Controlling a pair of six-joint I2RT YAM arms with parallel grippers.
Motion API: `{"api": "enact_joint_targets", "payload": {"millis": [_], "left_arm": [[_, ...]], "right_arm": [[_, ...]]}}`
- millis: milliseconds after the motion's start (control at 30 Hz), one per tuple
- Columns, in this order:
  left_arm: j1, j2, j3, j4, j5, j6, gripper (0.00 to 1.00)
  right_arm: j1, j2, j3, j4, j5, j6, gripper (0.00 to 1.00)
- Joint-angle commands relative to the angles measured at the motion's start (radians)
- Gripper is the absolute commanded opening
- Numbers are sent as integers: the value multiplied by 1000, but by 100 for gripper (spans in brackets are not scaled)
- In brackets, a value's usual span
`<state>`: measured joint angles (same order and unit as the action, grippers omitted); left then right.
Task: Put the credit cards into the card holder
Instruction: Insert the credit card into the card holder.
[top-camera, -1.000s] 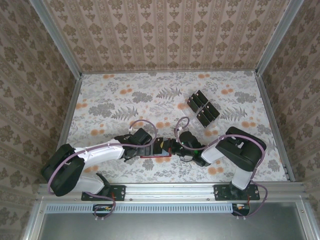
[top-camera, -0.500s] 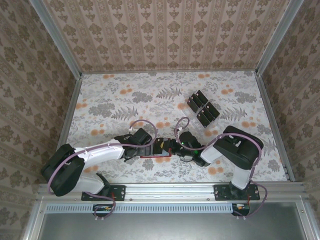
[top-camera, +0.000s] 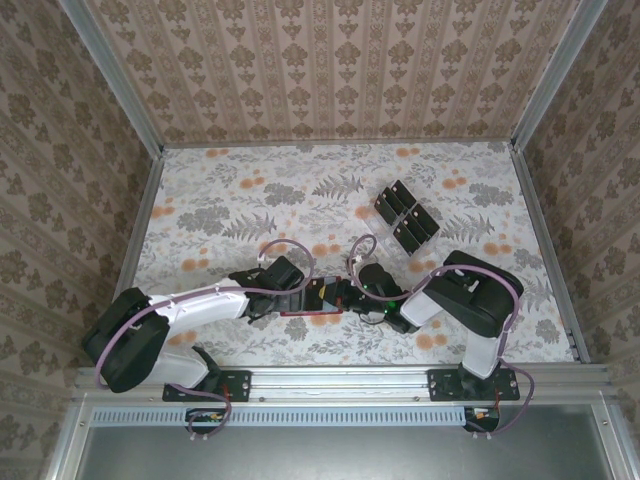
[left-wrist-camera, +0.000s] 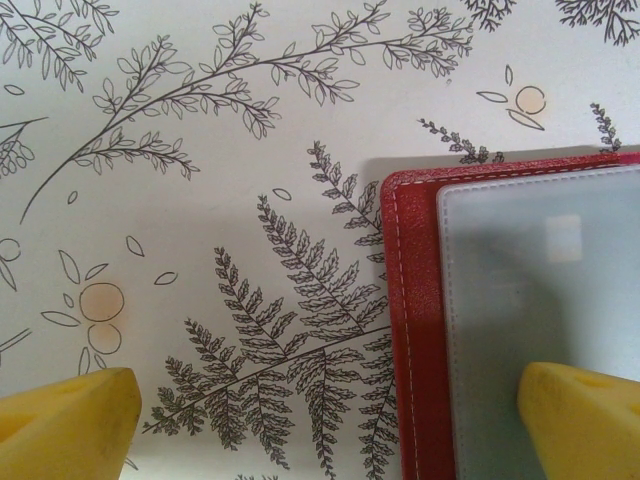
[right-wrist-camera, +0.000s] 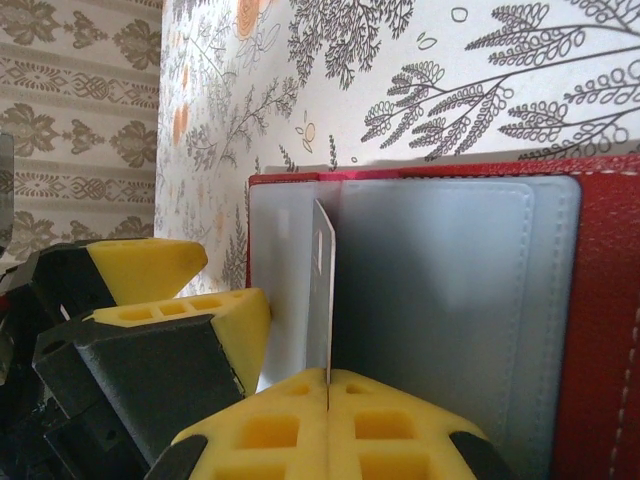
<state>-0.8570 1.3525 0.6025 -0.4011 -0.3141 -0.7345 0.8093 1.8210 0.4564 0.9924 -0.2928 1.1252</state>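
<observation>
**Stock of the task, for you to check**

1. Card holder: a red wallet lying open on the bench, low centre of the top view, between the two pincers. Its clear sleeves face up. No dark card shows through them in either wrist view.
2. Right pincer: clenched on a single card. The card is held on edge, standing over the left part of the open wallet and close to a sleeve edge. You cannot tell whether its far edge has entered a pocket.
3. Left pincer: released wide. One finger lies over the sleeve at the lower right of its wrist view, the other over bare bench. Whether it presses the wallet flat cannot be told.
4. Credit cards: a dark group right of centre, well apart from the wallet.

Status, as a judgement: early. You likely have the first card at the point of insertion, none seated, and the whole group yet to carry over.
</observation>
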Motion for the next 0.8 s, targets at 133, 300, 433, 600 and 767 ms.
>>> {"api": "enact_joint_targets", "payload": {"millis": [133, 300, 433, 600, 767], "left_arm": [[-3, 2, -22, -45, -11, -7, 100], [-3, 2, -24, -45, -11, -7, 100], [-3, 3, -22, -43, -11, -7, 100], [-3, 3, -23, -41, -8, -8, 100], [-3, 3, -24, -39, -7, -4, 100]], "right_arm": [[-5, 25, -13, -8, -28, -24, 0], [-8, 37, 4, -30, -44, -21, 0], [-9, 60, 35, -47, -60, -22, 0], [-9, 89, 63, -54, -75, -21, 0], [-9, 109, 89, -75, -91, -20, 0]]}}
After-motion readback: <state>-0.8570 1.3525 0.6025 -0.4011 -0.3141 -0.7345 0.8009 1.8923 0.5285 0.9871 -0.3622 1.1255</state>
